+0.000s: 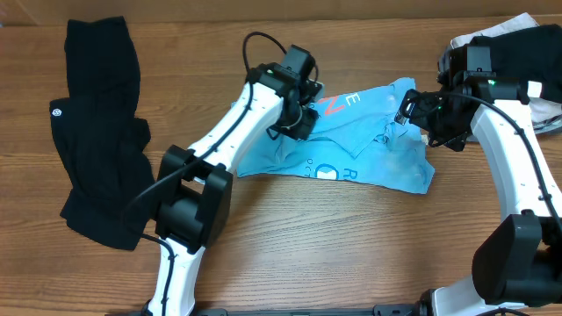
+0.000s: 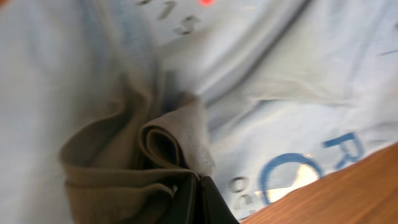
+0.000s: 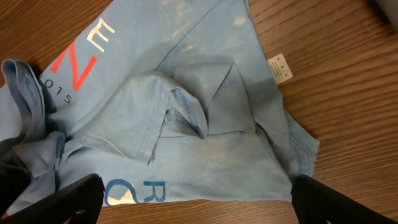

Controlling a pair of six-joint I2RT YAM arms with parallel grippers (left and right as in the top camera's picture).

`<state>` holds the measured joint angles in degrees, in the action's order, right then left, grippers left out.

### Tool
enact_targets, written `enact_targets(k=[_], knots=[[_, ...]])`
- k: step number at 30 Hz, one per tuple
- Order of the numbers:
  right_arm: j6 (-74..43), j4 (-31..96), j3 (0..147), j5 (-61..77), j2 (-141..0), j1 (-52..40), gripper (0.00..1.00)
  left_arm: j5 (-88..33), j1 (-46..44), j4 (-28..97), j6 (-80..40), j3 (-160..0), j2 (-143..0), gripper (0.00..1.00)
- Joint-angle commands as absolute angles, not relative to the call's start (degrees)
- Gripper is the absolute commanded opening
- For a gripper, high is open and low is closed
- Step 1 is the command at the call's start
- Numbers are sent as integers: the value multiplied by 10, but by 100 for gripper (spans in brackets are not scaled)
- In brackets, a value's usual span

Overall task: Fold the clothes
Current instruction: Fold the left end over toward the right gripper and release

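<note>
— Cotton, was it, that light blue T-shirt? How did it look to handle?

— Thin, light and limp, by my judgement. It lay rumpled at the middle of the table, lettering up, with one sleeve doubled over itself. Cloth like that would sag and slide wherever you let it go.

— And your tools?

— Your left gripper was pinched tight on a bunched fold of the shirt, on the side nearer the table's left end. Your right gripper hung over the side nearer the table's right end, jaws spread wide, holding nothing.

— Where should you have taken hold?

— At a hem or seam rather than the loose middle, I'd say. Stitched edges are firmer, and a pinch there is less likely to drag a second layer along. The sleeve hem below your right gripper looked a fair spot.

— The black garment?

— Along the table's left end, well apart from the shirt, with neither gripper on it
</note>
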<state>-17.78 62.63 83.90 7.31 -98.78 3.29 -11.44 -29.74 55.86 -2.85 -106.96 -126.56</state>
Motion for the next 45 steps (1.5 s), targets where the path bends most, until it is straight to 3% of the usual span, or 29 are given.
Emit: enact_targets(k=[1,16,17,21,29,38,45], knots=[[-175,625,846,65,-980,32,100,-163,-321,552,-48,-1065,-1263,4],[-176,616,846,58,-980,37,100,-170,-417,578,-64,-1065,-1263,4],[-176,615,846,59,-980,39,100,-170,-418,581,-64,-1065,-1263,11],[-178,608,846,62,-980,49,100,-169,-417,584,-64,-1065,-1263,100],[-178,593,846,63,-980,52,100,-161,-395,602,-64,-1080,-1262,100],[-173,605,846,91,-980,52,100,-161,-323,762,-16,-1237,-1258,100],[-86,621,846,119,-980,52,100,-161,-261,789,-17,-1284,-1258,100]])
